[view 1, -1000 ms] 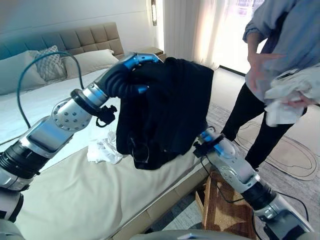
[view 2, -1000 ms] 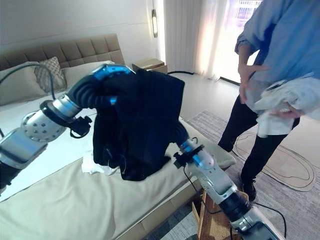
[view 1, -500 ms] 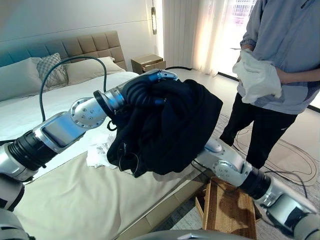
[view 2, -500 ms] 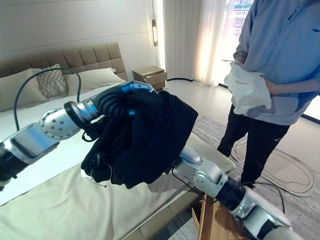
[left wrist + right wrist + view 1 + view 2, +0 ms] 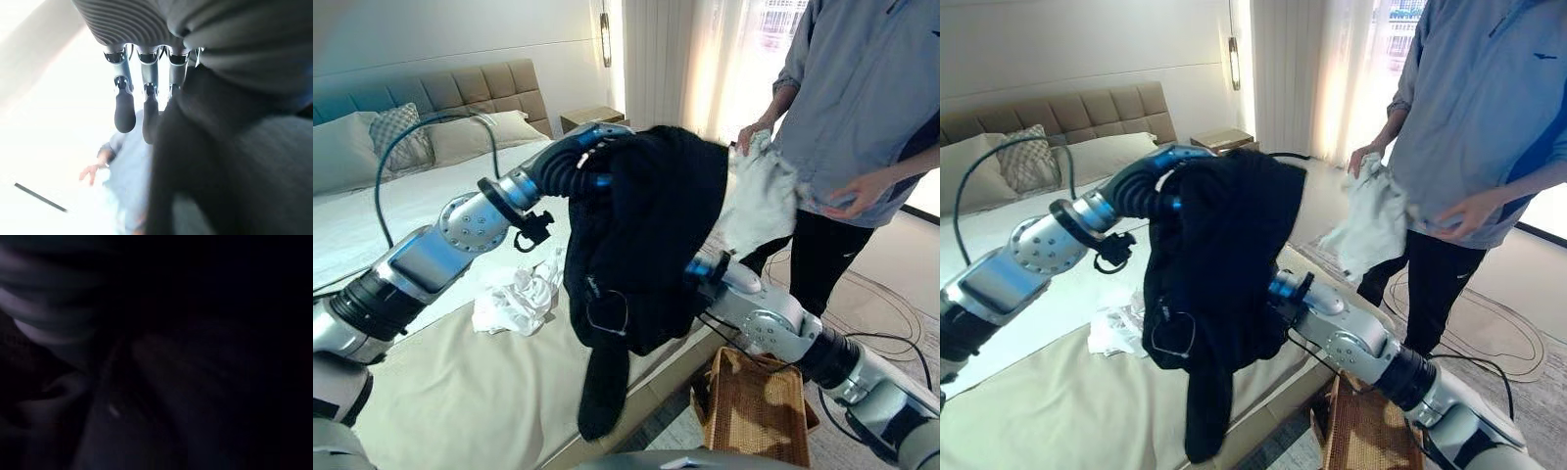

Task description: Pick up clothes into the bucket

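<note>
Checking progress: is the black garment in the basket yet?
Not yet: the black garment hangs draped over the left hand, above the bed, beside the wicker basket.

black garment (image 5: pixel 651 235): soft matt cloth | white clothes (image 5: pixel 517 299) left of centre: crumpled thin cloth | bed (image 5: pixel 440 392): smooth matt beige sheet | headboard (image 5: pixel 460 88) upper left: tufted padded fabric | basket (image 5: pixel 754 406) lower right: rough woven wicker | left hand (image 5: pixel 142 78): glossy metal fingers, dark matt tips

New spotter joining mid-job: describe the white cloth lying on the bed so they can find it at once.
Start at the bed with its beige cover. The white cloth lies crumpled on it, beside the black garment that hangs from the left hand. It is the one white piece lying on the bed; the other white cloth is in a person's hands.
</note>
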